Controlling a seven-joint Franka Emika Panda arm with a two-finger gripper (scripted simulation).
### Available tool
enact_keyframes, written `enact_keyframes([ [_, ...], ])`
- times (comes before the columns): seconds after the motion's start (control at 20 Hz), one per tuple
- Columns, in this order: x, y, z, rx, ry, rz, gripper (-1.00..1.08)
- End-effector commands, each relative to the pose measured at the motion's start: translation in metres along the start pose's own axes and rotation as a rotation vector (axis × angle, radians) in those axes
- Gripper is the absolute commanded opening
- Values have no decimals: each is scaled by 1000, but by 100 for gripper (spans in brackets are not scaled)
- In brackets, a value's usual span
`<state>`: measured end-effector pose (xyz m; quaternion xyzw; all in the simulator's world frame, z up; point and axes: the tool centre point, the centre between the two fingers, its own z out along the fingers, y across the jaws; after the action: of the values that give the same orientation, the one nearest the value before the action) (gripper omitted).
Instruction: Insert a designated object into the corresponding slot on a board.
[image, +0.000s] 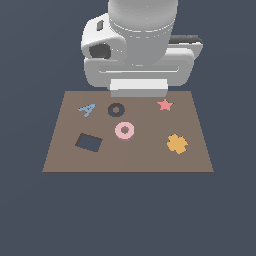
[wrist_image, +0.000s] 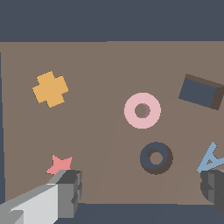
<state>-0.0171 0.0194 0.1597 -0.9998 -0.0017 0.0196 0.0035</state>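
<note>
I see nothing done yet. The pink ring (image: 124, 130) lies flat on the board (image: 150, 155), just beside the ring-shaped slot (image: 116, 109) but not in it, and that slot is empty. My end effector (wrist_image: 142, 192) hangs above the board's far edge with its fingers spread wide and nothing between them. The red star (image: 165, 105), orange cross (image: 177, 143) and blue letter (image: 87, 109) sit apart. All of it is left, I judge: reach, grasp, lift, seat the ring.
</note>
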Motion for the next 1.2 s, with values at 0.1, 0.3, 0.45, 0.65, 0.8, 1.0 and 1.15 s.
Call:
enact_keyframes([
  [0.1, 0, 0, 1, 0, 0, 1, 100],
  [0.3, 4, 2, 10, -1, 3, 7, 100],
  [0.45, 8, 6, 22, -2, 8, 15, 100],
  [0.65, 17, 12, 44, -3, 16, 31, 100],
  [0.8, 26, 17, 65, -4, 23, 46, 100],
  [1.0, 36, 24, 87, -5, 31, 63, 100],
  [1.15, 42, 27, 98, -6, 36, 71, 100],
])
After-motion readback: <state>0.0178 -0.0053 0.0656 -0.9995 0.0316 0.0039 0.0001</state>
